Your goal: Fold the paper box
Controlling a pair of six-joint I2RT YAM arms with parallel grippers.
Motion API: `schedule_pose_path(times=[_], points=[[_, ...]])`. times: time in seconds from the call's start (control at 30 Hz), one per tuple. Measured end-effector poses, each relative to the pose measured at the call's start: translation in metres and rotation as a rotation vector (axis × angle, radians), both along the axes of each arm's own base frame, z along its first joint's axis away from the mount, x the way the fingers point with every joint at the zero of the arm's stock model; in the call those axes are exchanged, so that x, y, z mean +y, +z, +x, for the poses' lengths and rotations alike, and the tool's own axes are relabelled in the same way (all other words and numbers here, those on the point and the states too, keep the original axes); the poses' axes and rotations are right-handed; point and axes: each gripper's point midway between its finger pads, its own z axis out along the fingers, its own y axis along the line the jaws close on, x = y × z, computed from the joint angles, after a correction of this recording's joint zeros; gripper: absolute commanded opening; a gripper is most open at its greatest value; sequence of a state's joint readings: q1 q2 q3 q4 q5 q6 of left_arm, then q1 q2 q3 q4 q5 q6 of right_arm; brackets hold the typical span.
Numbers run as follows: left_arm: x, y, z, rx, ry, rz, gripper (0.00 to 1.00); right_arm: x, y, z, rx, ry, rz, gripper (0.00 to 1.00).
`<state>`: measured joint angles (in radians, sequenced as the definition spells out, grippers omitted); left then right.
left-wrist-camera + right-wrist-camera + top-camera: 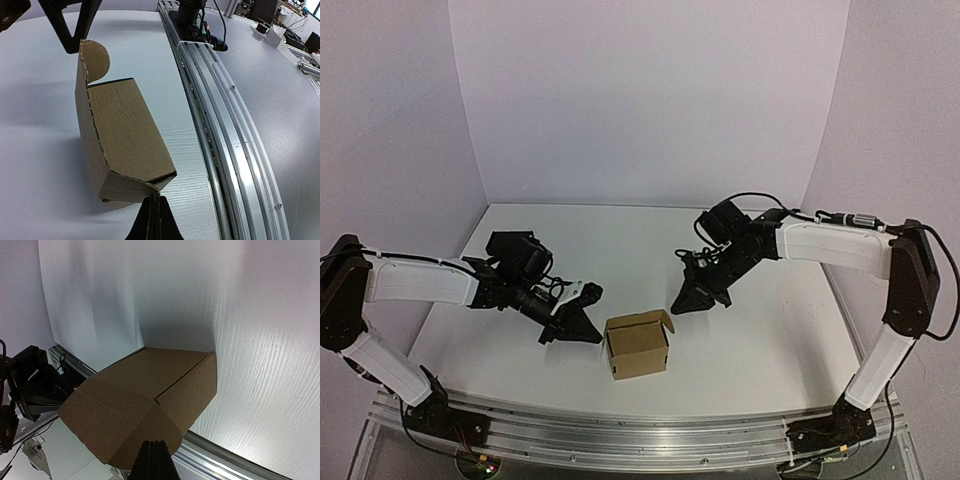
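The small brown cardboard box [638, 347] stands on the white bench [760, 350], already shaped into a cuboid. One rounded flap [95, 56] sticks up at the end of the box farthest from the left claw [586, 335]. That claw is pressed together and empty, its tip just beside the box's left face; I can't tell whether it touches. The right claw [680, 306] is pressed together too and pinches nothing. It hangs near the flap end of the box but apart from it.

I'd say closing that flap is the step in hand. The left tip should brace the box as a stop while the right tip pushes the flap down slowly. A box this light would likely skid.
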<state>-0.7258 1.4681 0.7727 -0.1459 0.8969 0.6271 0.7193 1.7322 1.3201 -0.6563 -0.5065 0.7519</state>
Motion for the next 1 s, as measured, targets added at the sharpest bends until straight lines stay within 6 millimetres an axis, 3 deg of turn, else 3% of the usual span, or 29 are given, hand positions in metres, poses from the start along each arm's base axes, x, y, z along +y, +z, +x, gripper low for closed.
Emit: schedule_pose_path(times=[0.17, 1.0], points=[[-0.008, 0.002, -0.011, 0.001, -0.032, -0.009, 0.00, 0.002, 0.000, -0.003, 0.011, 0.009, 0.009, 0.00], [-0.018, 0.000, -0.009, 0.025, -0.019, -0.023, 0.00, 0.010, -0.012, -0.016, 0.074, 0.034, -0.003, 0.00]])
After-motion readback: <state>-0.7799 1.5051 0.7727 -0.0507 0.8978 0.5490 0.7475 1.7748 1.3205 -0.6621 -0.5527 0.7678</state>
